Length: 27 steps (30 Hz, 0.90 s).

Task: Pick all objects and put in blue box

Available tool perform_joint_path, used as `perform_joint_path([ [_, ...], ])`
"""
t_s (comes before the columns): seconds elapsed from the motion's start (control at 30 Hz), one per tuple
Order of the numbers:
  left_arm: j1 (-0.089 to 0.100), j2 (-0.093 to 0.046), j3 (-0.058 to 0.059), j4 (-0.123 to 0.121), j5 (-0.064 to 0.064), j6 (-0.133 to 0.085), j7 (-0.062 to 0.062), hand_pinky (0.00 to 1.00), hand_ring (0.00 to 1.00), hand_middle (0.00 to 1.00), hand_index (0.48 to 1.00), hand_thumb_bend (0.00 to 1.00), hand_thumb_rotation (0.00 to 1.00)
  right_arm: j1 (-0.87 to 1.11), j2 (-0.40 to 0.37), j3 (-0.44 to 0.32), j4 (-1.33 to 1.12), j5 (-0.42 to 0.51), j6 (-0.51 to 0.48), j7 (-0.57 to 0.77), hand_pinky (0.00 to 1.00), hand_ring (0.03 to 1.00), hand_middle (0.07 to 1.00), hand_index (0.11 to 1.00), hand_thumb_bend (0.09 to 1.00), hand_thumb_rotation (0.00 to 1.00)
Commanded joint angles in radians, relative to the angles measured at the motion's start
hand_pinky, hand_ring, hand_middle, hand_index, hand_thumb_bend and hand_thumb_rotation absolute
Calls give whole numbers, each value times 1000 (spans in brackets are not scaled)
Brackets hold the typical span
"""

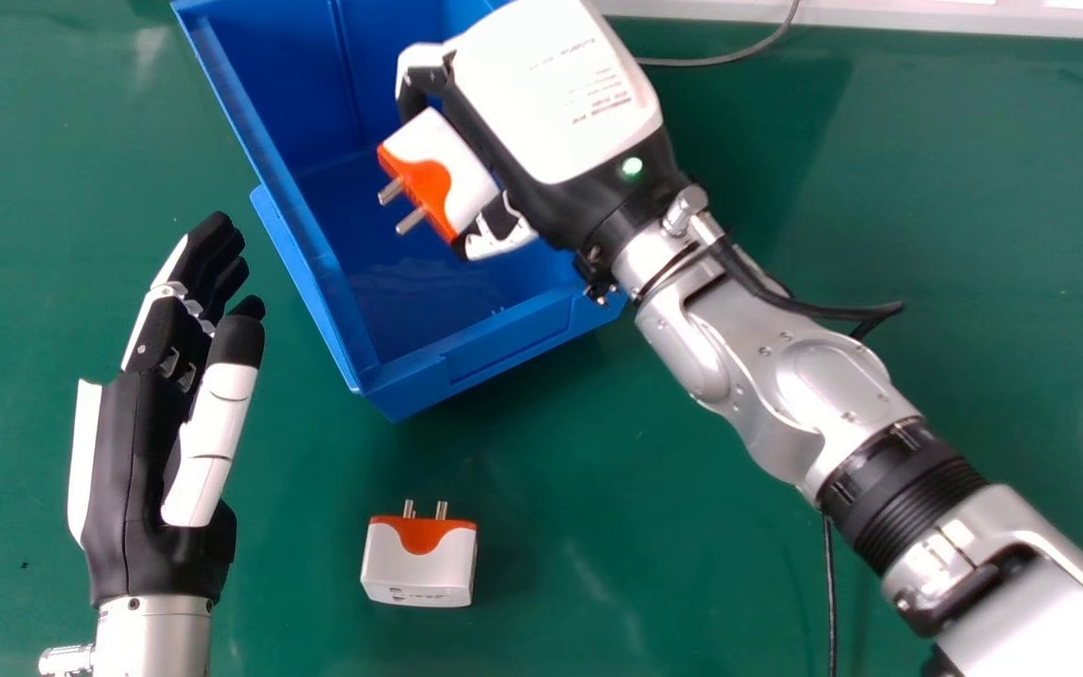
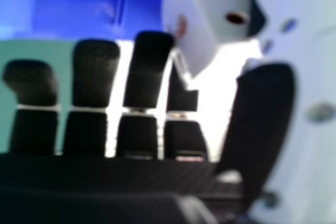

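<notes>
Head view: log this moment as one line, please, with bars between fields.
Right hand: holding plug over blue box | Second plug: on green table, prongs toward box | Left hand: open, holding nothing | Status: unfinished

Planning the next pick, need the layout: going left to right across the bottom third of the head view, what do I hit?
Left hand → white-and-orange plug adapter on the green table → right arm's silver forearm.
</notes>
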<state>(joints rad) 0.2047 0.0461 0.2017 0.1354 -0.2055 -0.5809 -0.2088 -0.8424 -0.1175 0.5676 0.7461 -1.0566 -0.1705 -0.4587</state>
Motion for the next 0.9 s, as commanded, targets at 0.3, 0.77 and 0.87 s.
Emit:
perform_joint_path([
  [0.3,0,1,1,-5,4,-36,3,892,923,911,860,810,729,-90,15,79,85,-11,18,-94,170,252,428,490,527,0],
  [0.77,3,3,1,-8,7,-32,5,888,921,907,853,813,737,-37,-28,133,-69,-36,144,79,196,278,450,488,530,0],
  [0.87,2,3,2,-7,13,-34,9,888,921,907,853,813,737,-24,-38,141,-116,-40,181,155,196,278,450,488,530,0],
])
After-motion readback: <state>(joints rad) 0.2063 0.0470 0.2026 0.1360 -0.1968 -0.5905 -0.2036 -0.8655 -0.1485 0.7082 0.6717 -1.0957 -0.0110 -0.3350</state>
